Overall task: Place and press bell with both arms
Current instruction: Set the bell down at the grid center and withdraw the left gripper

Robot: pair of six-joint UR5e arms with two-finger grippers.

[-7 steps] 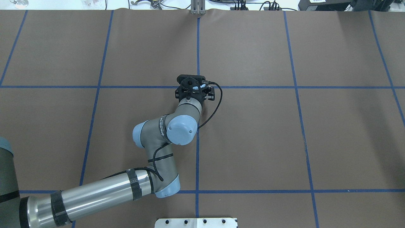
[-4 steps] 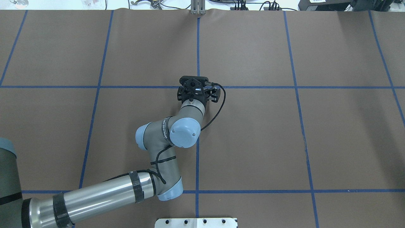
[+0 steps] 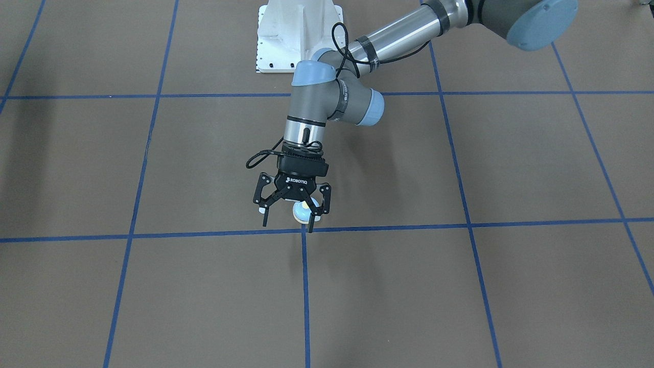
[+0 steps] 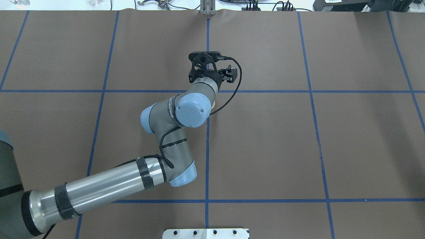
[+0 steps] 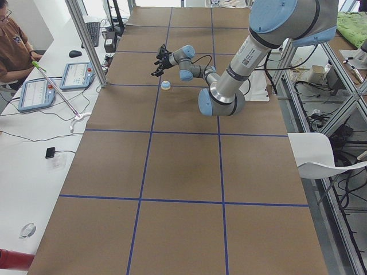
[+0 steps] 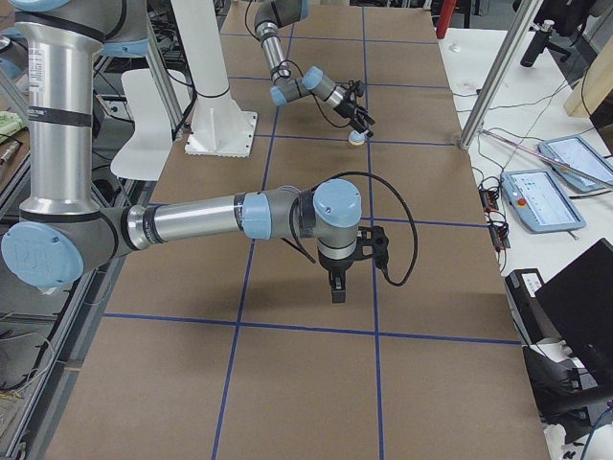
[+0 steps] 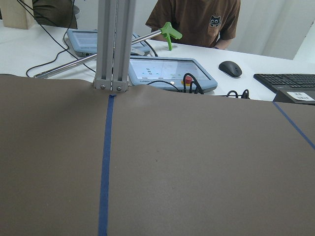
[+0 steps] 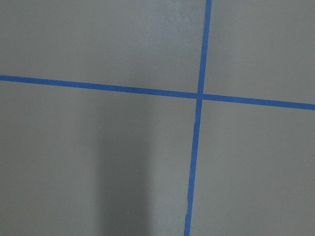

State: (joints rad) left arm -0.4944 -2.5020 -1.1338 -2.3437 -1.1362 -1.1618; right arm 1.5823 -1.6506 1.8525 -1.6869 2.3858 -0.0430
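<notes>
The light-blue bell (image 3: 300, 209) stands on the brown table by the crossing of two blue tape lines; it also shows in the exterior left view (image 5: 166, 85) and the exterior right view (image 6: 357, 137). In the overhead view my left arm hides it. My left gripper (image 3: 287, 224) is open and empty, raised above the bell and just past it, not touching; it also shows from overhead (image 4: 211, 73). My right gripper (image 6: 336, 292) points down over bare table far from the bell and shows only in the exterior right view, so I cannot tell whether it is open.
The white pedestal base (image 3: 299, 36) stands at the robot's edge. A metal post (image 7: 113, 44) rises at the far table edge, with operator consoles (image 5: 40, 91) and a seated person (image 5: 14, 46) beyond. Blue tape lines (image 8: 199, 96) grid the brown table.
My left gripper has moved off the bell, up and toward the far side of the table. The bell stays at the tape crossing.
</notes>
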